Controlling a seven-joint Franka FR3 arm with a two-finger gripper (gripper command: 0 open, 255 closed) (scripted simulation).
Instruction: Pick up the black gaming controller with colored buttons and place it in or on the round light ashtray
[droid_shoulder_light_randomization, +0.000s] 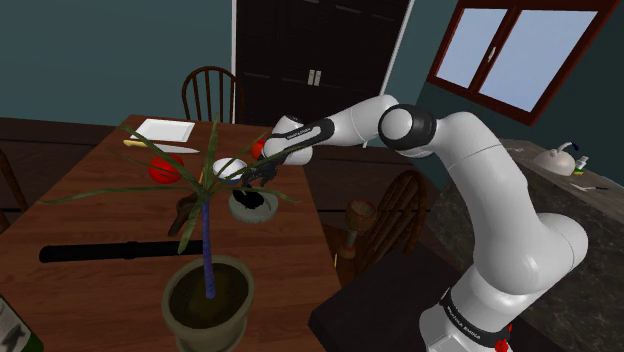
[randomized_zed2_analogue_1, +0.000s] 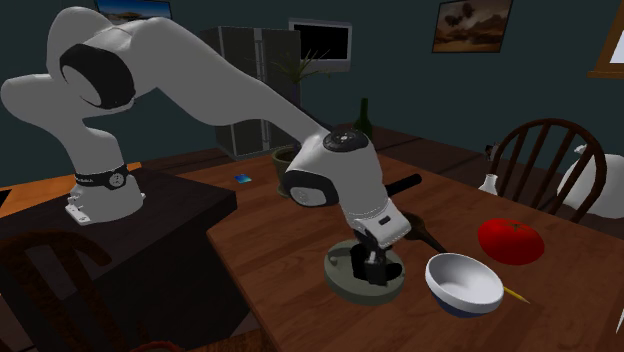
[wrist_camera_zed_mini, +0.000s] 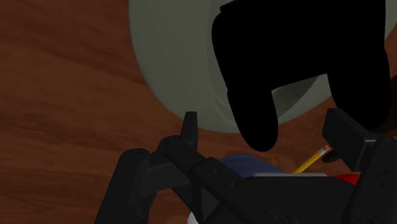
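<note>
Grey and round, the ashtray (randomized_zed2_analogue_1: 336, 278) sits left of the white bowl (randomized_zed2_analogue_1: 462, 283), and the black gaming controller (wrist_camera_zed_mini: 286, 57) lies in it. Your gripper (randomized_zed2_analogue_1: 375, 262) hangs just over the ashtray with its fingers (wrist_camera_zed_mini: 189, 127) spread. One controller lobe sits between them, but one finger plainly clears it, so nothing looks held. Judge the controller light, rigid and slick-shelled; if you need to lift it, close across the narrow middle, not a rounded lobe. Right of the bowl rests a red tomato (randomized_zed2_analogue_1: 510, 240).
</note>
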